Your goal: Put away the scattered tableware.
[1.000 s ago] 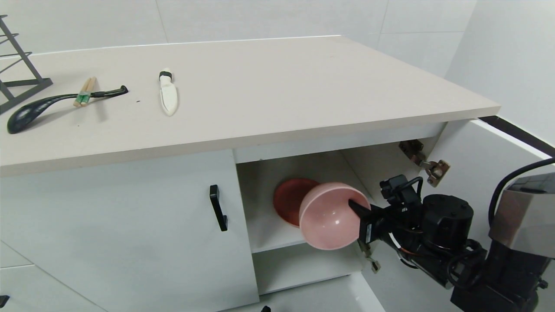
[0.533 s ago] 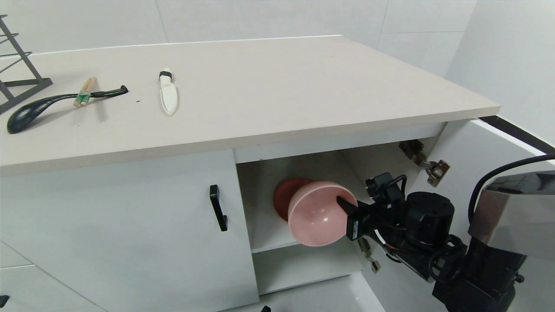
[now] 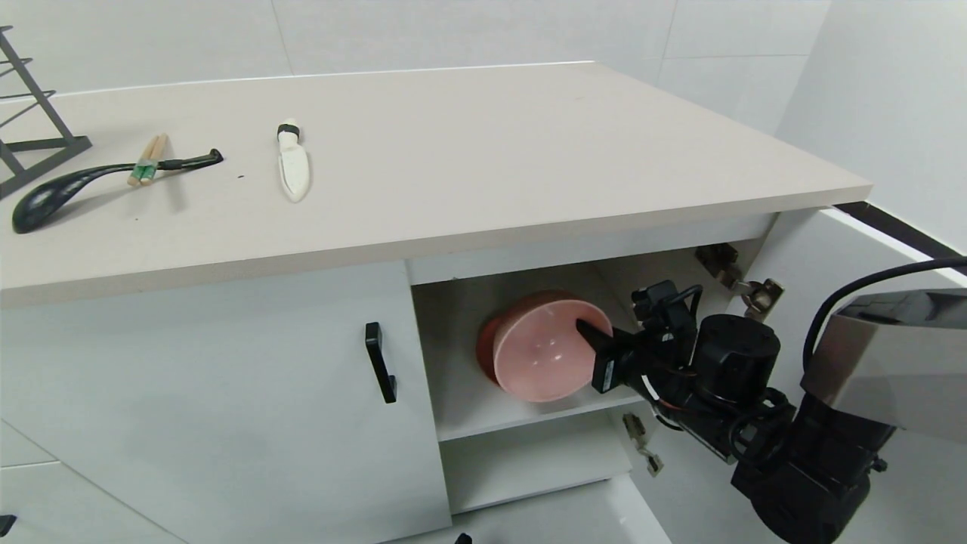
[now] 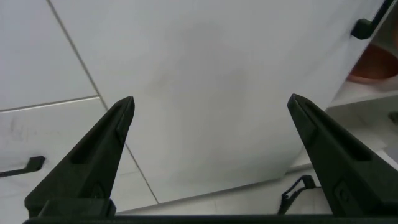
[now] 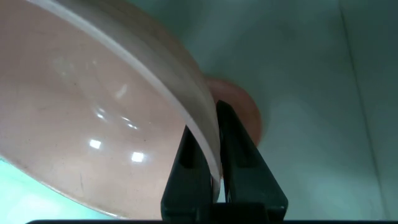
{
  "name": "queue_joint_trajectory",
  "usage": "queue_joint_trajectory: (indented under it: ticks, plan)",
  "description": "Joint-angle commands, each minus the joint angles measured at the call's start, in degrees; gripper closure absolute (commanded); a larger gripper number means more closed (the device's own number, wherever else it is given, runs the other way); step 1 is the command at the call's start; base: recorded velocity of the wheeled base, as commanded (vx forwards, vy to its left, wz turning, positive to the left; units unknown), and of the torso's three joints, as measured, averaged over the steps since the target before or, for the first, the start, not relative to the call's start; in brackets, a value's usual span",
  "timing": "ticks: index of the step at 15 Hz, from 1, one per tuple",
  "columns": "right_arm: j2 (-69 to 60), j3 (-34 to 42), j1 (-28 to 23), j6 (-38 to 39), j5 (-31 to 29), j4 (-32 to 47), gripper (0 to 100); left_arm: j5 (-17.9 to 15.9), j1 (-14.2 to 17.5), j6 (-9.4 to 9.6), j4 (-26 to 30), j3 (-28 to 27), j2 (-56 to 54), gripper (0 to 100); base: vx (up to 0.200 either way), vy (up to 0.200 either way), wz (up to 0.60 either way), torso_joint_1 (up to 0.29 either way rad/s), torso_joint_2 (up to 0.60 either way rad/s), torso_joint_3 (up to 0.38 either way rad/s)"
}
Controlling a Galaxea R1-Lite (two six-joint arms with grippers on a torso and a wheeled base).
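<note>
My right gripper point(image 3: 588, 335) is shut on the rim of a pink bowl point(image 3: 542, 350), held tilted inside the open cabinet above its upper shelf point(image 3: 483, 412). A red plate point(image 3: 483, 349) lies flat behind the bowl. In the right wrist view the fingers point(image 5: 233, 146) pinch the pink bowl's rim point(image 5: 186, 106), with the red plate point(image 5: 239, 109) beyond. On the countertop point(image 3: 468, 166) lie a black ladle point(image 3: 83, 181), chopsticks point(image 3: 148, 159) and a white sheathed knife point(image 3: 292, 163). My left gripper point(image 4: 211, 118) is open, facing the closed cabinet door point(image 4: 217, 93).
The right cabinet door point(image 3: 838, 257) stands swung open beside my right arm. The left door point(image 3: 227, 393) is closed, with a black handle point(image 3: 380, 362). A dark wire rack point(image 3: 34, 113) stands at the counter's far left.
My right gripper has carried the pink bowl up and deeper into the cabinet. The countertop items have not moved.
</note>
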Motion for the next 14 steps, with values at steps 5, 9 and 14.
queue_joint_trajectory:
  ticks: [5,9,14]
  plan:
    - [6.2,-3.3,-1.5,0.0,2.2,0.0,100,-0.1,0.0,-0.44,0.1,0.2,0.1,0,0.0,0.0,0.0,0.0,0.0,0.0]
    - [10.5,-12.2,-3.6,0.0,2.2,3.7,100,-0.1,0.0,-0.79,0.1,0.1,0.1,0,0.0,0.0,0.0,0.0,0.0,0.0]
    - [13.6,-21.0,-4.7,0.0,2.2,10.2,100,-0.1,-0.1,-0.79,0.1,0.2,0.1,0,0.0,0.0,0.0,0.0,0.0,0.0]
